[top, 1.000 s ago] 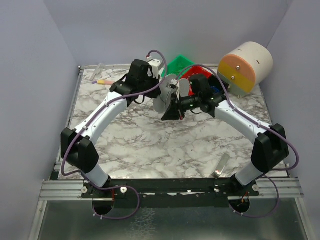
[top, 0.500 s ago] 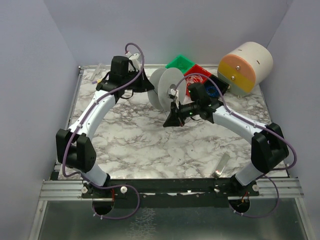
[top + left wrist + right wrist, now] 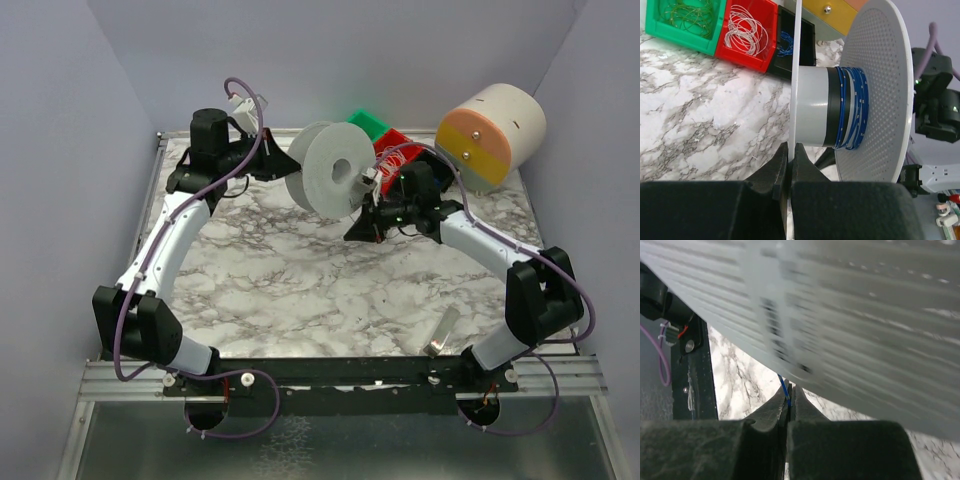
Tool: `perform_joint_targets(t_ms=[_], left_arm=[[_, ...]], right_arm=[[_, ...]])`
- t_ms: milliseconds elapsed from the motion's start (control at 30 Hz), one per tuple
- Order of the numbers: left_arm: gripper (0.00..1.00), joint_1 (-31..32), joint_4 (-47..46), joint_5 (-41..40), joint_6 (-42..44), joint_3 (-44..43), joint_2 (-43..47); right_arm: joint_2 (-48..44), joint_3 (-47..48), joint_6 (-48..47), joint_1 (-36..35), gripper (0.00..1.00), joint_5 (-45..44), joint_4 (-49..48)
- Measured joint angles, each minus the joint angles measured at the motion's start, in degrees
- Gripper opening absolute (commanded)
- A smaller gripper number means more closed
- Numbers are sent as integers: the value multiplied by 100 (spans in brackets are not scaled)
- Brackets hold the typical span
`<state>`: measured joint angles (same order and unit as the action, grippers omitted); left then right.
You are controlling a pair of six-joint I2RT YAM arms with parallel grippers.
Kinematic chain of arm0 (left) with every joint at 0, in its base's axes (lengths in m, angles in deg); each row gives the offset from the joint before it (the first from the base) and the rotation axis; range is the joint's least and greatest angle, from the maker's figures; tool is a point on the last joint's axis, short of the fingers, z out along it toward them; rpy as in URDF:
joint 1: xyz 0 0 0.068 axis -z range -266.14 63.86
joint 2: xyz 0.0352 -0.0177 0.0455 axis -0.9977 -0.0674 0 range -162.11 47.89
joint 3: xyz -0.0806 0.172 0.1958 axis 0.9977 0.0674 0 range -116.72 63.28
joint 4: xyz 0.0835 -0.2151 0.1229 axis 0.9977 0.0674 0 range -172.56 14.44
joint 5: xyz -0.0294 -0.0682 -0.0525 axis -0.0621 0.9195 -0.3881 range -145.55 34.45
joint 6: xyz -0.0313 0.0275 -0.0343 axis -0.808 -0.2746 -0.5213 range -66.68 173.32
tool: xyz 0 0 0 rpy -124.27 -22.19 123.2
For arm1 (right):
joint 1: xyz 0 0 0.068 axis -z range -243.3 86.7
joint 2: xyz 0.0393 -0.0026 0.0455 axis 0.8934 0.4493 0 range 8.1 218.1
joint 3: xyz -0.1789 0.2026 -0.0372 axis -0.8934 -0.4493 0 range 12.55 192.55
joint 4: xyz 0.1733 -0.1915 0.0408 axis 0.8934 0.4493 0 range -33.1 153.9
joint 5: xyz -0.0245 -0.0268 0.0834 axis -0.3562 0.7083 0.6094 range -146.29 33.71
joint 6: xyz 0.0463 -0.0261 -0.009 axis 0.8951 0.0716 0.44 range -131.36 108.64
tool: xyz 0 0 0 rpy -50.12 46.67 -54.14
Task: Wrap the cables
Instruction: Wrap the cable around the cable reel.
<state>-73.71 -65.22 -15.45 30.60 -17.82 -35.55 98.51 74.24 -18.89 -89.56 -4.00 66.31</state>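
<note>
The left gripper (image 3: 789, 150) was clamped narrow on the edge of the thin near flange of a white spool (image 3: 322, 195), the two fingers pressed against either face of that flange at the lower centre of the left wrist view. In the top view the spool was held up on its side at the upper centre of the frame, above the marble table (image 3: 300, 290), with one flange face turned toward the camera. The grey core of the spool carried a black band, and beside that band several turns of blue cable (image 3: 852, 110) were wound, lying against the perforated far flange. The right gripper (image 3: 788, 397) sat just to the lower right of the spool in the top view, with its fingers pinched shut on a single strand of the blue cable; in the right wrist view that strand rose from between the fingertips toward the blurred spool flange filling the upper part of the frame. At the upper left of the left wrist view stood a green bin (image 3: 690, 42) holding loose thin gold-coloured cables (image 3: 687, 15), next to it a red bin (image 3: 747, 62) with white wire rings (image 3: 747, 32), then a black bin (image 3: 807, 45) partly hidden behind the flange. A cream, orange and yellow drum (image 3: 490, 135) rested at the upper right of the top view.
</note>
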Motion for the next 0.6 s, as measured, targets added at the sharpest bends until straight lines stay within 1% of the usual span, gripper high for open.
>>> perform_joint_targets(t_ms=[200, 400, 600], left_arm=[[0, -42, -11, 369, 190, 72, 13], [0, -42, 166, 793, 645, 98, 15], [0, -42, 656, 981, 1447, 98, 55]], right_arm=[[-13, -87, 313, 621, 1, 155, -173], [-48, -81, 404, 925, 1, 334, -199], [-46, 374, -11, 1099, 0, 389, 463]])
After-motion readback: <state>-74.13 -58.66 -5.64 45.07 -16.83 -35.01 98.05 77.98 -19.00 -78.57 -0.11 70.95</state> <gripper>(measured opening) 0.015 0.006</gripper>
